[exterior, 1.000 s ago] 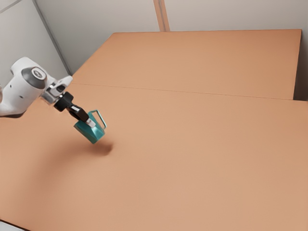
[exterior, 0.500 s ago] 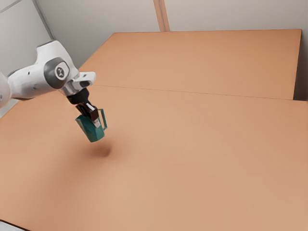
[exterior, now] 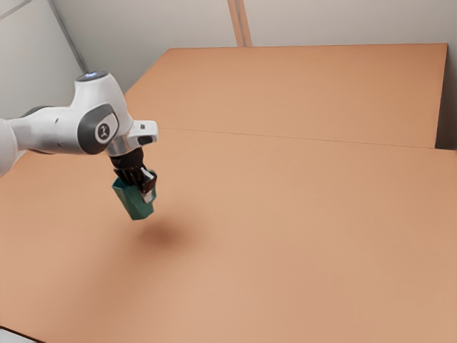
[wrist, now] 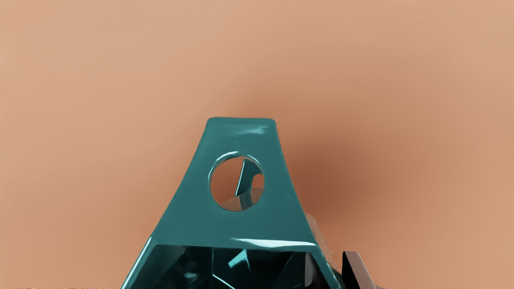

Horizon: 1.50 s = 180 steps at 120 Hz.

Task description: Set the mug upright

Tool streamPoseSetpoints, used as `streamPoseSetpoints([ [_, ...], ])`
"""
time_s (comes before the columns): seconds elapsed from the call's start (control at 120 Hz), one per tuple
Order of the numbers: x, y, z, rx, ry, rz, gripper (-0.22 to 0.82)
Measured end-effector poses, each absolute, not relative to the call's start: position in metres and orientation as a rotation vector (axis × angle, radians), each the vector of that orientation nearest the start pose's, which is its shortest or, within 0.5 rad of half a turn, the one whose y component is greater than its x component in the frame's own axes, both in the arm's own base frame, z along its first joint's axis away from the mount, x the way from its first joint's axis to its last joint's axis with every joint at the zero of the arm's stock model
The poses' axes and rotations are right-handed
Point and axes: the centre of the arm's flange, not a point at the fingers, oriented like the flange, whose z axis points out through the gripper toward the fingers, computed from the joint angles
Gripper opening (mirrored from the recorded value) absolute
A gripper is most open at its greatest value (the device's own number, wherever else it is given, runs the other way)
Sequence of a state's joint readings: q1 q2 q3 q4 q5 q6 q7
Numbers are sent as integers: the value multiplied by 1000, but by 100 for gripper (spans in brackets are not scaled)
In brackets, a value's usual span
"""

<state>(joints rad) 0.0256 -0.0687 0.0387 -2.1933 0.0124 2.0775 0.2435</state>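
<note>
one teal mug [exterior: 134, 204] hangs directly below the black gripper [exterior: 148, 193], clamped by its wall: in the wrist view one finger [wrist: 359, 269] lies outside the mug and the other reaches inside the open mouth. the handle [wrist: 241, 136] points away from the fingers. the mug is held in the air above the table [exterior: 321, 214], leaning a little, its base toward the exterior view's right, with a soft shadow [exterior: 168, 236] under it.

compared with a second ago, the arm [exterior: 57, 131] has swung its hand from a strong slant to nearly straight down, and the mug has turned with it, closer to upright. it sits slightly lower in the exterior view, and the shadow has grown broader and more blurred.

the count: one mug, one handle with one round hole through it, one arm, one gripper with two fingers, one shadow beneath the mug.
</note>
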Motion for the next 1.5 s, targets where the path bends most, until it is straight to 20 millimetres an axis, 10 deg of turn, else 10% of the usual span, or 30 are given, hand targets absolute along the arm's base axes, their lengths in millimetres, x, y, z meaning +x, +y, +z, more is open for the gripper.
streamPoseSetpoints([
  [1.5,516,-4,325,-3061,-178,15,-18],
])
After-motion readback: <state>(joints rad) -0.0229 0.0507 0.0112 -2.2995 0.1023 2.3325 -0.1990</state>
